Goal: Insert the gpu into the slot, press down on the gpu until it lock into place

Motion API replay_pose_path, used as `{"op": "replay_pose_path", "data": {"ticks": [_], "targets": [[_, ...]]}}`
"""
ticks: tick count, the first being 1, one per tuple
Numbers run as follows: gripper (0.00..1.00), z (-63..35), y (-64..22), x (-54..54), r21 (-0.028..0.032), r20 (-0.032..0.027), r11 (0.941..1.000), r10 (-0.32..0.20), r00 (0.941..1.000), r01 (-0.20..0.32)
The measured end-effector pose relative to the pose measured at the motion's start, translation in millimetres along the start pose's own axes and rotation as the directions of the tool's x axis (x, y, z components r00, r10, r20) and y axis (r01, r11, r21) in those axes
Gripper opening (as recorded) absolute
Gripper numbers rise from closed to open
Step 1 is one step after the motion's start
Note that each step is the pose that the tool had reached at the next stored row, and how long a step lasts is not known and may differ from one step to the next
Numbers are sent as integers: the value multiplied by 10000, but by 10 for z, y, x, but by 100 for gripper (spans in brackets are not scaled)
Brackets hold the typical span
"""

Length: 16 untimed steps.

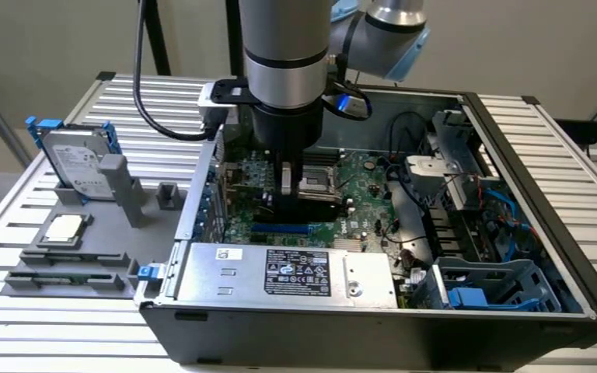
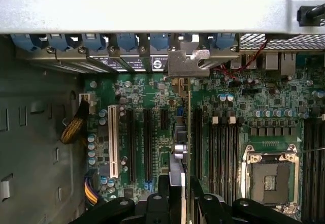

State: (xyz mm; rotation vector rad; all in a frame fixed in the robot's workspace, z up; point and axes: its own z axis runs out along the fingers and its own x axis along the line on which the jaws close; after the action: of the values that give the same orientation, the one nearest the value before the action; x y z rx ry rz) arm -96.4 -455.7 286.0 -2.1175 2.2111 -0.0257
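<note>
gpu is pinched edge-up in the gripper, standing upright over the green motherboard, inside the open pc case; in the exterior view it's the black slab hanging right under the arm, roughly mid-board. The fingers are closed on it from both flat sides, at the end away from its metal bracket, which sits up by the row of blue clips at the case's rear wall. Whether the bottom edge is already in the slot I can't tell; the card hides it.

Handling-wise, my take: thin, stiff and light, so it won't sag in the grip; but it's a bare circuit board, so it's fragile where parts stick out, and the faces look smooth enough to slip if it gets pushed at an angle. Best hold is flat on both faces near the top edge, like now; any pushing should go straight down along that edge, not sideways.

Around it: long black slots and a white pci slot on one side, ram slots and the empty cpu socket on the other. Silver power supply sits at the case's near wall; a hard drive stands outside, on the exterior view's left.
</note>
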Motion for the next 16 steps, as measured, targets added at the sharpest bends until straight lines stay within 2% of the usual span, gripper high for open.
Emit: {"op": "replay_pose_path", "data": {"ticks": [6,9,16], "targets": [[26,94,7,4,-4,14,10000,2,10000,-2],[26,100,7,5,-57,34,10000,5,10000,-5],[26,104,7,5,-59,37,10000,6,10000,-6]]}}
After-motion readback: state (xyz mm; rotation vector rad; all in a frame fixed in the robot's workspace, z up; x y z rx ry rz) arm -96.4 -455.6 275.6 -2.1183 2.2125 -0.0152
